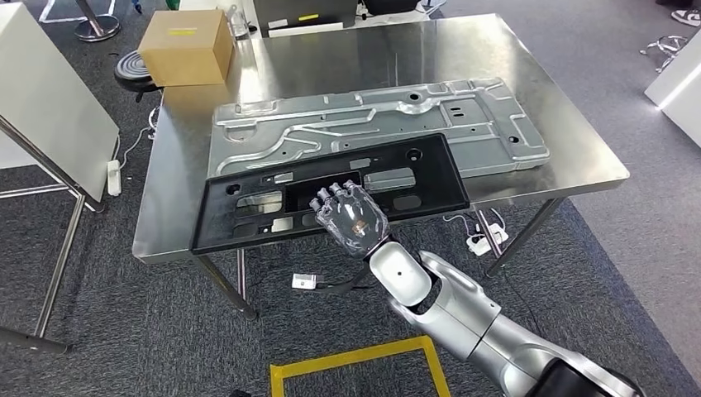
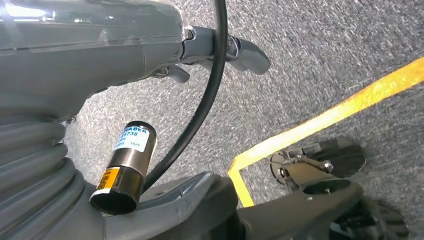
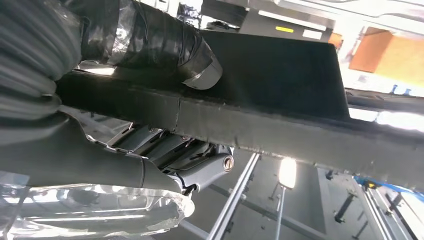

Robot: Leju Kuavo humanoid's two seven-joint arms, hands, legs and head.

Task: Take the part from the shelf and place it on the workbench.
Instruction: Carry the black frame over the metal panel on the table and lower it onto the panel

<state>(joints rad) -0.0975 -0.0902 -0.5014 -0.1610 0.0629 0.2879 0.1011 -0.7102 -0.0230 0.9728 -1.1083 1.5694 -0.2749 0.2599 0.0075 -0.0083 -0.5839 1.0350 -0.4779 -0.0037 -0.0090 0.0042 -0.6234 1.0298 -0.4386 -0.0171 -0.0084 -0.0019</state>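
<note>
The black part (image 1: pixel 331 192), a long flat frame with cut-outs, is being held up off the steel surface (image 1: pixel 372 58), its near edge jutting slightly past the surface's front rim and its far edge overlapping a large grey metal panel (image 1: pixel 380 124). The right robot hand (image 1: pixel 351 217) is grasping the part's near edge, fingers on top; in the right wrist view the thumb (image 3: pixel 150 45) is pressing one face with the fingers on the other. The left robot hand (image 2: pixel 220 47) is hanging over grey carpet beside yellow floor tape (image 2: pixel 325 120); it is open. A cardboard box (image 1: pixel 186 45) is sitting at the surface's far left corner.
</note>
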